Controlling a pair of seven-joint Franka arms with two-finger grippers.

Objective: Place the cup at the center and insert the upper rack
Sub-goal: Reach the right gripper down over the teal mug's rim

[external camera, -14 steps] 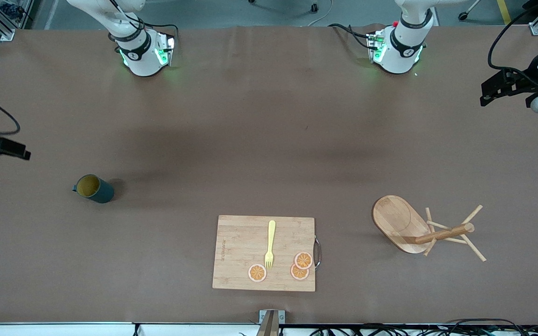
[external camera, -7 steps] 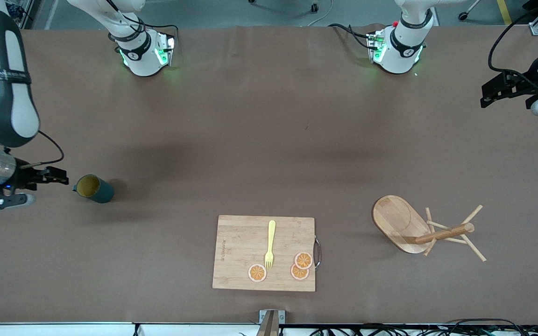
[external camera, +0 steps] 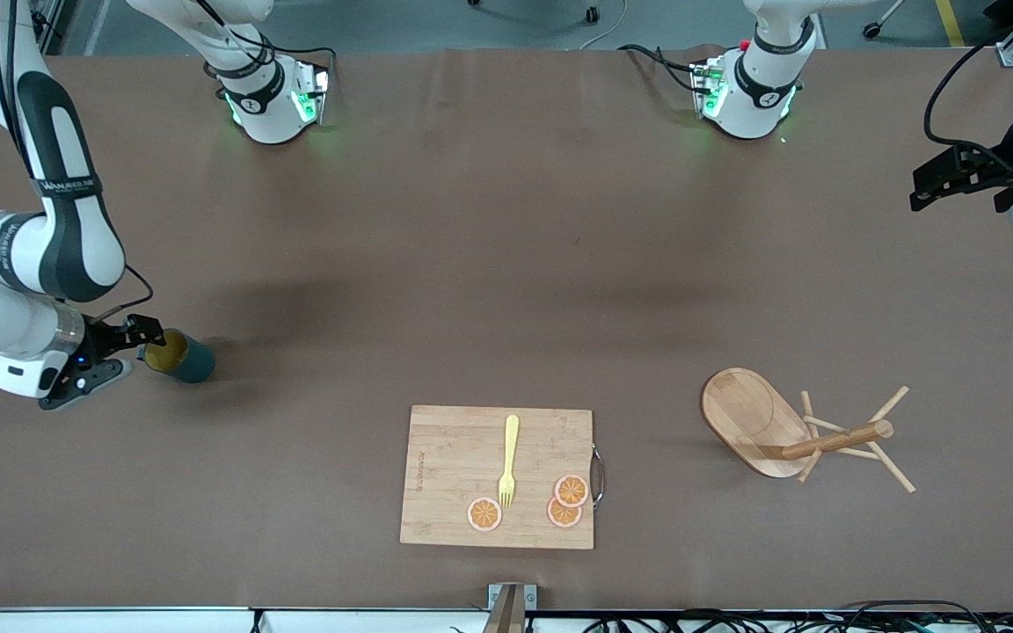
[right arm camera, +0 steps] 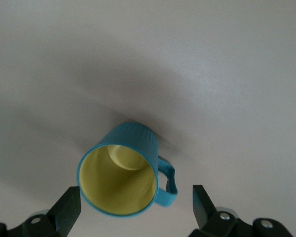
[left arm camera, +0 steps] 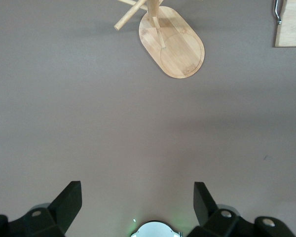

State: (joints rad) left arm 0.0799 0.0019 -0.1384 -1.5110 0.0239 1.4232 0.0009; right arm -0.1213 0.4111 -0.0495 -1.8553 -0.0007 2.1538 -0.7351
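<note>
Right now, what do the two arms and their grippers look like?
Both arms are white with black joint bands and black cables along them; their bases glow green. The right gripper and left gripper have black fingers on grey-white wrist housings. The right arm's forearm carries small dark lettering.

Ribbed teal cup (right arm camera: 133, 163) with mustard-yellow inside between black fingers (right arm camera: 64, 210), pale wooden rack (external camera: 770, 426), bamboo board (external camera: 454, 479) bearing yellow fork (external camera: 509, 457) and orange slices (external camera: 571, 490), all on brown table (external camera: 489, 264).
</note>
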